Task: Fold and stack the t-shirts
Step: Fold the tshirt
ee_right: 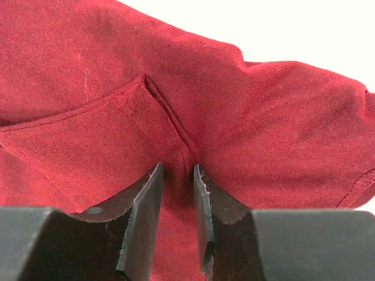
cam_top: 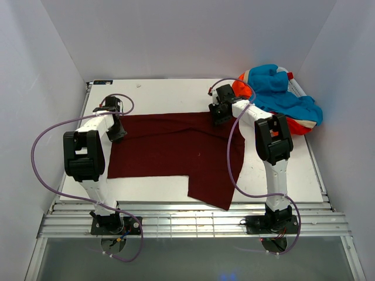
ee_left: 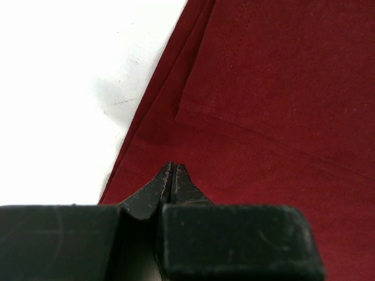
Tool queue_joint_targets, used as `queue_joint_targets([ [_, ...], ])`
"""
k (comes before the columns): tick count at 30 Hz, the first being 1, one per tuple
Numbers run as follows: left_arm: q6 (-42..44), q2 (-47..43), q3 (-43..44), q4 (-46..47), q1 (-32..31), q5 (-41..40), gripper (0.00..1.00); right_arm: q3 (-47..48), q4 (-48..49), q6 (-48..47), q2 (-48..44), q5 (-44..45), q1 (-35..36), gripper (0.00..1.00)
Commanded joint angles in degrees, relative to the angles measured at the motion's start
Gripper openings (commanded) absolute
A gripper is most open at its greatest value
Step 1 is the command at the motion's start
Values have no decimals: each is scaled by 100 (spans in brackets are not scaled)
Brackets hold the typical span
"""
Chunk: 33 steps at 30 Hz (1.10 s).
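The top external camera looks down from above and behind the arm bases, far enough back to hold the whole maroon t-shirt on the white table. The left wrist camera hangs close over that shirt's left edge, looking down past the left gripper at cloth and bare table. The right wrist camera sits even nearer, at the shirt's far right corner, looking past the right gripper, and cloth nearly fills its view. All three views share the maroon t-shirt.
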Motion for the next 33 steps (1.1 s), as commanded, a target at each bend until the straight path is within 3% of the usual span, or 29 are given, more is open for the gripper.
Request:
queue_joint_targets([
  [1, 26, -411, -34, 95, -31, -2, 9, -86, -170, -64, -365, 76, 59, 34],
  [7, 27, -463, -78, 95, -31, 15, 9, -34, -241, -99, -427, 112, 59, 37],
  [11, 18, -507, -113, 113, -31, 24, 9, -69, -232, -99, -471, 103, 68, 23],
  [17, 27, -551, -122, 113, -31, 42, 9, -104, -214, -117, -559, 120, 68, 13],
  [25, 44, -595, -157, 113, -31, 77, 9, -209, -434, -152, -936, 226, 155, 13],
  [33, 26, -534, -166, 113, -31, 112, 9, -1296, -663, -3, -1736, 261, 463, 13],
])
